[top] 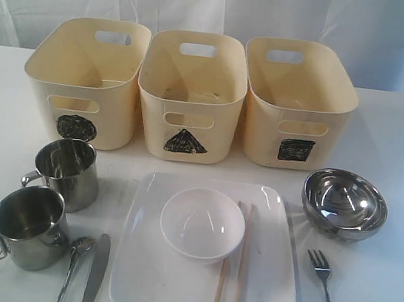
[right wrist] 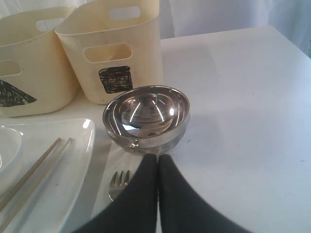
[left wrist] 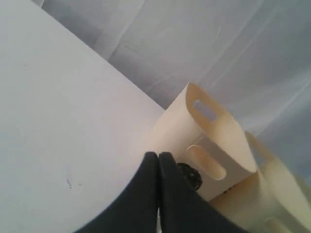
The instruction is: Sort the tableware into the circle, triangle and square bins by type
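Note:
Three cream bins stand in a row at the back: circle (top: 85, 80), triangle (top: 189, 97) and square (top: 297, 104). In front, two steel mugs (top: 67, 170) (top: 28, 225) stand at the left, with a spoon (top: 75, 268) and knife (top: 95, 275) beside them. A small white bowl (top: 202, 224) and chopsticks (top: 234, 263) lie on the square plate (top: 265, 293). A steel bowl (top: 344, 203) and fork (top: 325, 294) are at the right. Neither arm shows in the exterior view. My left gripper (left wrist: 158, 156) is shut and empty well short of the circle bin (left wrist: 214, 141). My right gripper (right wrist: 158, 158) is shut and empty, well short of the steel bowl (right wrist: 146, 116) and the fork (right wrist: 117, 183).
A white curtain hangs behind the white table (top: 403, 148). The bins stand close together, side by side. Bare tabletop lies at the far left and far right of the bins.

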You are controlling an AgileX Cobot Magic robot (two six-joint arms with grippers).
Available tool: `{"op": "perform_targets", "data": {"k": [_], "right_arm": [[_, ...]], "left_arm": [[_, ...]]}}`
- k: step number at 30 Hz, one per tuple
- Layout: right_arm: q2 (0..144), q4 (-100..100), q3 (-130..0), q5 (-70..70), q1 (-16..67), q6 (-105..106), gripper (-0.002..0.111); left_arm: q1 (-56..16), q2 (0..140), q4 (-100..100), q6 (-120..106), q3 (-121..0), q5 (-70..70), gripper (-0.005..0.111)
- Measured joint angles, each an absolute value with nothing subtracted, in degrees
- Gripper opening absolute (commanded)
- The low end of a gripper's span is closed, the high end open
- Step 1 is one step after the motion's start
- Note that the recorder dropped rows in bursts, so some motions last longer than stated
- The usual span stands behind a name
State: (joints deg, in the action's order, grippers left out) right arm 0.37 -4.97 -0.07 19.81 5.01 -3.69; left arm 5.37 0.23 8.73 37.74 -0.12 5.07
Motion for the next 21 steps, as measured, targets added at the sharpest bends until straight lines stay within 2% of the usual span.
{"op": "perform_targets", "data": {"k": [7, 11, 17, 21], "right_arm": [[0.4, -5.0, -0.1, 19.8, 5.0, -3.7, 0.000], [0.4, -5.0, -0.1, 19.8, 5.0, -3.7, 0.000], [0.4, -5.0, -0.1, 19.8, 5.0, -3.7, 0.000], [0.4, -5.0, -0.1, 19.8, 5.0, -3.7, 0.000]], "left_arm": [[5.4, 0.2, 3.9, 51.3, -0.6, 7.5, 0.000], [3.0, 3.5, -8.5, 52.2, -9.5, 3.8, 0.000], [-8.3, 19.2, -25.5, 49.5, -27.2, -2.0, 0.000], [-19.2, 29.9, -25.2, 36.8, -36.1, -14.3, 0.000]]}}
